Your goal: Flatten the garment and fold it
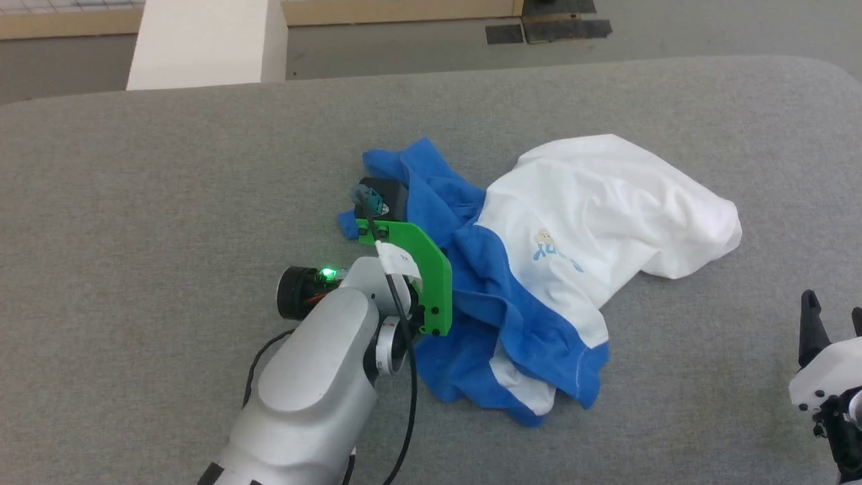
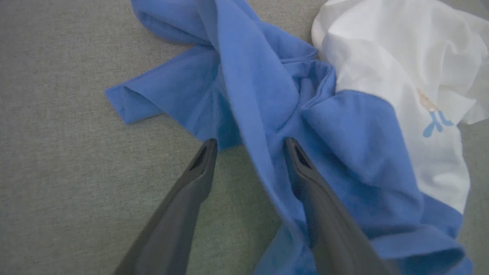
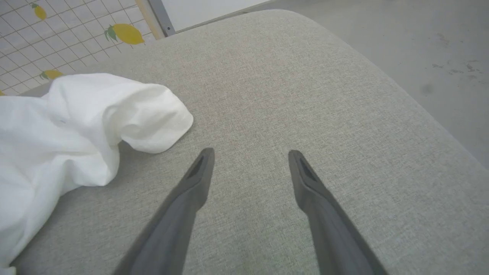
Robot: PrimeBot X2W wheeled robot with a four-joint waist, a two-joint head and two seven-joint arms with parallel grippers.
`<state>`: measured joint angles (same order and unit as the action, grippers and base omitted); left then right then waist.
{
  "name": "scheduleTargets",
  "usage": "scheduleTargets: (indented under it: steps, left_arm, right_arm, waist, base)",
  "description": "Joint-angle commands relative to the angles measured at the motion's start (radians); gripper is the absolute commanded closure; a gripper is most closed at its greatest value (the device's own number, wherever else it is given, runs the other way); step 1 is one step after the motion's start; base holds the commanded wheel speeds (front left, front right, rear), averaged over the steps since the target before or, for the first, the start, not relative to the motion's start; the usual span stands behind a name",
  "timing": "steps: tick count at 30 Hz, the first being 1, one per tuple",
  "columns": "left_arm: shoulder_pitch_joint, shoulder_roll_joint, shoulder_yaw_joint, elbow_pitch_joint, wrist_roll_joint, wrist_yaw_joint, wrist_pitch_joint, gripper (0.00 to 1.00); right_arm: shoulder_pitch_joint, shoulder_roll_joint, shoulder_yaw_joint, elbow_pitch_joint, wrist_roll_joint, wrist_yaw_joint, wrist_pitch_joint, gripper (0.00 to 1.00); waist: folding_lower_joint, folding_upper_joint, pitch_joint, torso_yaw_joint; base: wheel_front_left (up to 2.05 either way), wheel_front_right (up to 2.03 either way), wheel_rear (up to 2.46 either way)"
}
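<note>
Two grippers are seen, and nothing is held by either one. The garment (image 1: 552, 222) is found crumpled in a heap on the grey fabric-covered tabletop (image 1: 135, 202), right of centre in the head view. Its white body is bunched toward the far right, while the royal-blue sleeves and shoulders are twisted together on the left and near side. Small light-blue lettering (image 1: 555, 252) is glimpsed on the white chest.

Over at the heap's left edge the left arm (image 1: 323, 377) is stretched in. Its green bracket (image 1: 421, 269) and a lit green lamp (image 1: 328, 273) are shown from above, with the fingers hidden beneath the wrist. In the left wrist view the left gripper (image 2: 250, 143) is caught wide open, pointed down at the blue cloth. One finger (image 2: 198, 168) is set over bare tabletop just beside a blue sleeve's edge, the other is laid across blue fabric, and a long blue fold is run between the two. Whether cloth is actually touched cannot be told.

The right gripper (image 1: 834, 306) is parked at the lower right, well apart from the garment. In its own wrist view it is spread wide over bare tabletop, with the white cloth off to one side. Beyond the tabletop, a white pillar (image 1: 202, 44), grey floor (image 1: 404, 47) and dark tape patches (image 1: 549, 27) are picked out.
</note>
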<state>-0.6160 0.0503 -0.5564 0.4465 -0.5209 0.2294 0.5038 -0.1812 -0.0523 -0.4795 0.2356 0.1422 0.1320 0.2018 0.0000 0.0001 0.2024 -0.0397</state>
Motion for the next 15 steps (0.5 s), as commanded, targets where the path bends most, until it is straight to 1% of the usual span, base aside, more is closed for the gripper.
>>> scheduleTargets:
  steps: [1, 5, 8, 11, 15]
  left_arm:
    - [-0.016, 0.003, 0.006, 0.0, -0.008, -0.006, -0.018, 1.0]
    - [-0.026, 0.002, 0.027, -0.024, -0.043, -0.03, -0.086, 1.0]
    - [-0.042, 0.001, 0.076, -0.057, -0.086, -0.028, -0.163, 1.0]
    - [-0.058, 0.006, 0.15, -0.084, -0.115, -0.006, -0.243, 1.0]
    - [-0.039, 0.066, 0.288, -0.112, -0.153, 0.048, -0.325, 1.0]
  right_arm:
    - [-0.001, 0.002, 0.0, 0.004, 0.006, -0.001, -0.009, 0.0]
    - [-0.008, 0.002, 0.003, 0.01, 0.0, -0.001, -0.016, 0.0]
    - [-0.011, 0.002, 0.012, 0.021, -0.004, -0.001, -0.02, 0.0]
    - [-0.011, 0.002, 0.022, 0.027, -0.005, -0.001, -0.021, 0.0]
    - [-0.011, 0.002, 0.039, 0.029, -0.01, -0.001, -0.02, 0.0]
  waist:
    - [0.0, -0.0001, 0.01, -0.005]
    - [0.0, -0.0001, 0.009, 0.01]
    - [0.0, -0.0001, -0.001, 0.027]
    - [0.0, -0.0001, -0.013, 0.046]
    - [0.0, -0.0001, -0.028, 0.068]
  base:
    - [0.0, 0.0, 0.0]
    - [0.0, 0.0, 0.0]
    - [0.0, 0.0, 0.0]
    - [0.0, 0.0, 0.0]
    - [0.0, 0.0, 0.0]
